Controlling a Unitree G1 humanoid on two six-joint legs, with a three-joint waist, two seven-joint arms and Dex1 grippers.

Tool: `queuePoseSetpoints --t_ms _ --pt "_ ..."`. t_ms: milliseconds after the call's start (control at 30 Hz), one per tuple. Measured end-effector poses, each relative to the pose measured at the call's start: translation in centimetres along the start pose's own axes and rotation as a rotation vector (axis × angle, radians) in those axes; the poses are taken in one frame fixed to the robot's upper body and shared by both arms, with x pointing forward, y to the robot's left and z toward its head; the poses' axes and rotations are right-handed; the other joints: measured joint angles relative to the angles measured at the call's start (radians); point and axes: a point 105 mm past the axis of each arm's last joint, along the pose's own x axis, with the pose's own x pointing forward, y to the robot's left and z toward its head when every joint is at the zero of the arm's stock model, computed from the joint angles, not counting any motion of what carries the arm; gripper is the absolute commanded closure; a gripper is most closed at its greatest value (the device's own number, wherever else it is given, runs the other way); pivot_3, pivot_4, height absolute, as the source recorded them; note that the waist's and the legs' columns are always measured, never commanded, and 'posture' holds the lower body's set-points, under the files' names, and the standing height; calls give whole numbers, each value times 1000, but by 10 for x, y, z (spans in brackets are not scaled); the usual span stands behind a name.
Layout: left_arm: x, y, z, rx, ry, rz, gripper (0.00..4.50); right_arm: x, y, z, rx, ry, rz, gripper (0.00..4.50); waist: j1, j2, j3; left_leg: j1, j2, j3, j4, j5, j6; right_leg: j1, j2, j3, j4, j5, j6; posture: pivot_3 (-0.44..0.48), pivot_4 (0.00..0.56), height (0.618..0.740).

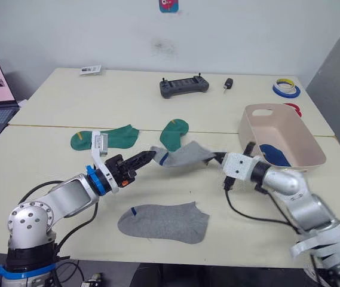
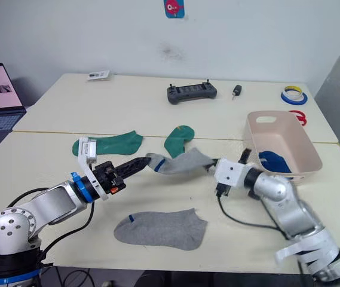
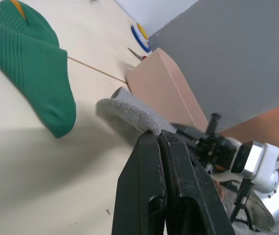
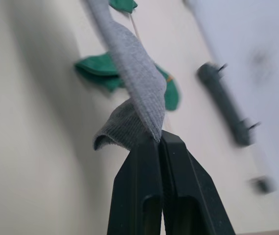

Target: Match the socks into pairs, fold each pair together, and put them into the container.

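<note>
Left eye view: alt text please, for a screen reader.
Two black-fingered grippers, left gripper and right gripper, hold a grey ankle sock stretched between them above the cream table. A second grey sock lies flat nearer; two green socks lie behind.

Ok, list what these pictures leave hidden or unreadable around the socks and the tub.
- Blue socks: the pink tub wall cuts them off in the eye views; one or two, cannot tell.
- Held grey sock: its ends vanish inside the left tool and right tool.
- Its blue mark: hidden in the wrist views.
- Far-table controller: blurred in the right wrist view.
</note>
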Motion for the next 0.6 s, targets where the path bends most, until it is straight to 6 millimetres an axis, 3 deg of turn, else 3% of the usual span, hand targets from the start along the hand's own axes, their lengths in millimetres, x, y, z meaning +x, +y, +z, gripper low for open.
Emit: queuePoseSetpoints --t_ms 67,200,267,533,600 --pt "-2 7 -8 -23 16 24 4500 -2 3 4 -87 -27 20 4489 0 0 0 0 0 0 -1 0 0 0 0 0 -1 0 0 0 150 740" --pt "-13 39 -32 -77 86 143 4500 -1 48 6 -128 -57 163 4489 -2 0 0 0 1 0 0 0 0 -1 1 0 1 0 0 0 150 740" --pt "-20 52 -34 -66 107 195 4500 0 67 11 -111 -68 223 4489 -2 0 0 1 1 0 0 0 0 -1 1 0 1 0 0 0 150 740" --pt "-35 78 -27 -12 165 266 4500 4 91 22 -49 -14 375 4489 -1 0 0 1 1 -1 -1 0 0 0 0 -1 1 0 0 0 150 740" --pt "-38 84 -25 -2 175 283 4500 6 95 24 -5 3 392 4010 -2 0 0 1 1 -1 -1 0 0 0 0 -1 1 0 0 0 150 740"
